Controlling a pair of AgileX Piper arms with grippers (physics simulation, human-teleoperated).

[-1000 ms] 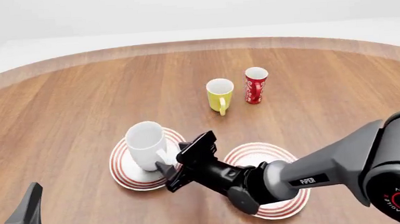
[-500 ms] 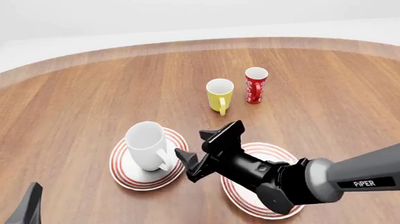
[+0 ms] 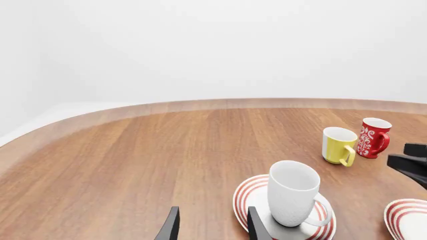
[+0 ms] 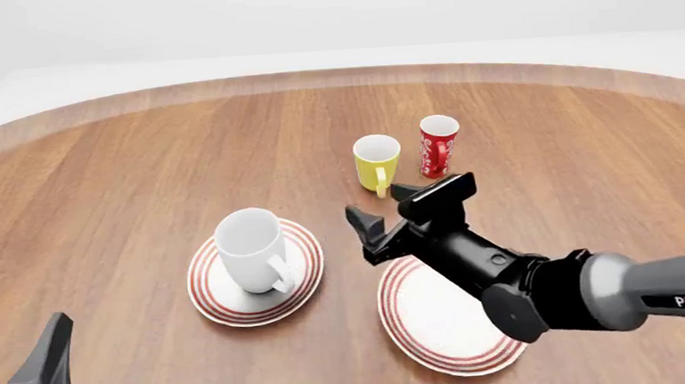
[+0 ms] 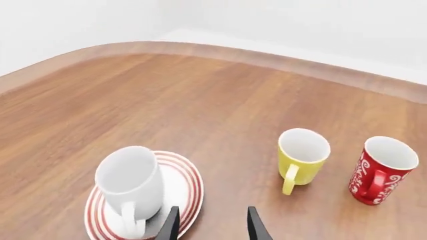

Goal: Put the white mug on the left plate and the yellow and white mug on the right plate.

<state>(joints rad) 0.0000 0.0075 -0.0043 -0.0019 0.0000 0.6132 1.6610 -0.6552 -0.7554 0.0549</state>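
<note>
The right gripper [image 4: 401,208] hangs spread and empty above the right plate [image 4: 428,325], its arm reaching forward toward the yellow and white mug [image 4: 376,163], which stands beside a red mug [image 4: 438,146]. The white mug [image 4: 252,248] stands on the left plate [image 4: 212,298]. The left gripper [image 4: 14,366] waits spread and empty at the near edge.

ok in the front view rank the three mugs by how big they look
1. white mug, clearly largest, though also nearest the camera.
2. yellow and white mug and red mug look alike; yellow wider, red slimmer and taller, so unranked.
</note>
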